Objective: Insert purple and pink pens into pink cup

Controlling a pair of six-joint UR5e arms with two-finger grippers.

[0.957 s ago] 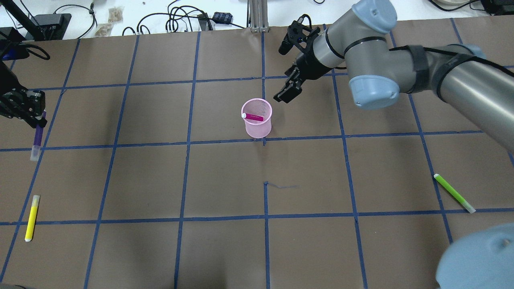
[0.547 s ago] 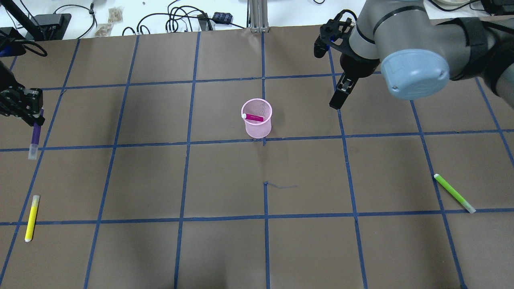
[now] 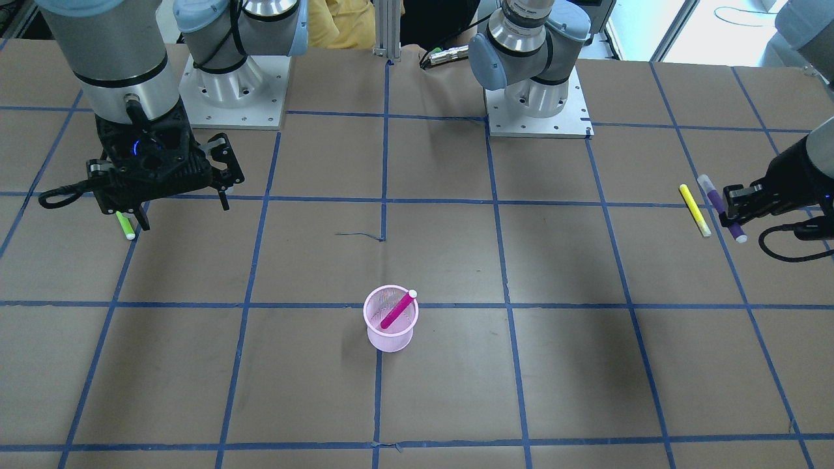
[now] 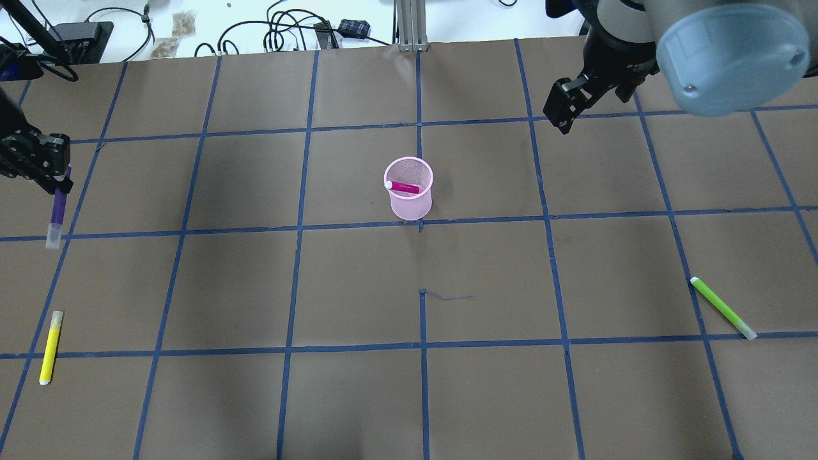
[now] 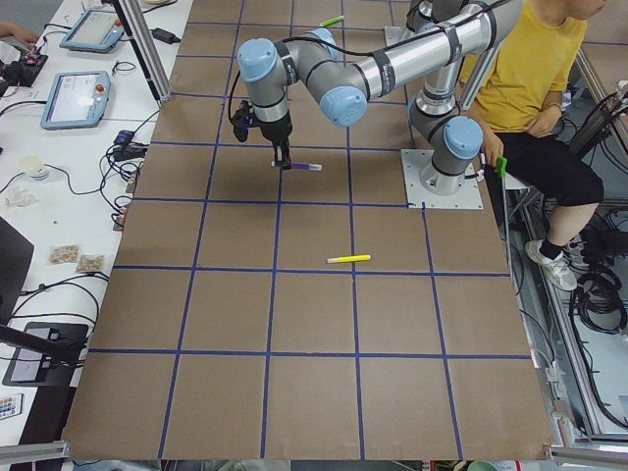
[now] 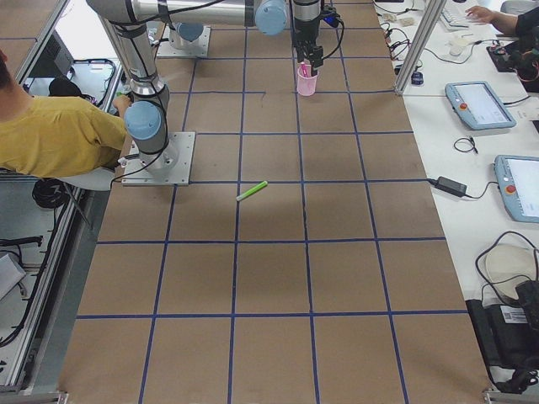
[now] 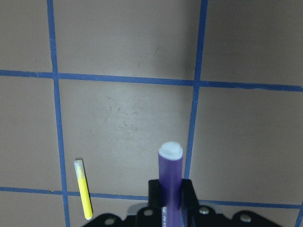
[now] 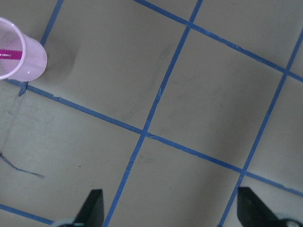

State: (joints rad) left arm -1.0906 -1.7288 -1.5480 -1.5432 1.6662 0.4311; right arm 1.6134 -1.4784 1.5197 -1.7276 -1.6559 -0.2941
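Matt brown paper table (image 4: 358, 396), mesh pink cup (image 4: 409, 203)

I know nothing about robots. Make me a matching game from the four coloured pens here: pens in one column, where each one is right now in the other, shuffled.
Pens
1. pink pen
2. purple pen
3. yellow pen
4. green pen

Places
A. lying on the table, on the robot's right side
B. leaning inside the pink cup
C. gripped in the left arm's fingers
D. lying on the table, on the robot's left side

Pairs: 1-B, 2-C, 3-D, 4-A
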